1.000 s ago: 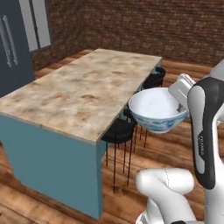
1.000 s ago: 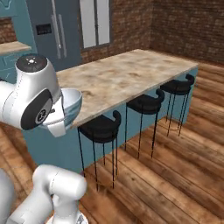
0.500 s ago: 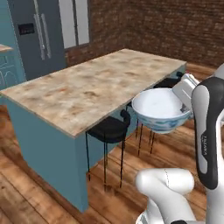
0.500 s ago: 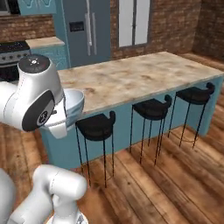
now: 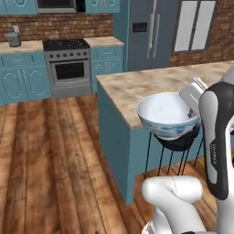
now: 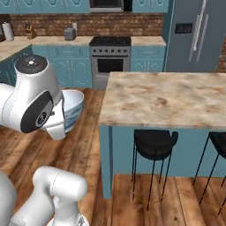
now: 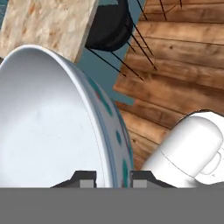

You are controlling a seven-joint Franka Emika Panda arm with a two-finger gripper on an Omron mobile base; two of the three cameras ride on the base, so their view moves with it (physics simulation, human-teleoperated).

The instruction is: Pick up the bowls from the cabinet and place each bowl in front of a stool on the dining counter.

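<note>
- The fingers were pinched on the rim of the bowl, one tip either side of the wall in the hand view; the bowl was carried in the air, not on any surface.
- From the left base view, the bowl hung just off the near long edge of the dining counter, close to its corner and above the nearest stool.
- Risk 1, my judgement: a rim-only grip gave little hold against twisting. A sharp swing or base jolt could have let the bowl pivot or slip, with hard wood floor below it.
- Risk 2: the bowl's underside looked about level with the counter top. Going straight in could have clipped the counter edge, so I judged a lift was needed first.
- Risk 3: setting down too near the edge would leave the bowl overhanging. I wanted it well in from the edge, squarely behind the stool.
- Room: the counter top near the corner was bare of objects, so the landing area was open.
- Room: wide floor lay between the counter and the stove wall, giving the base space to reposition.
- A second stool sat further along the same side; its place still lacked a bowl.
</note>
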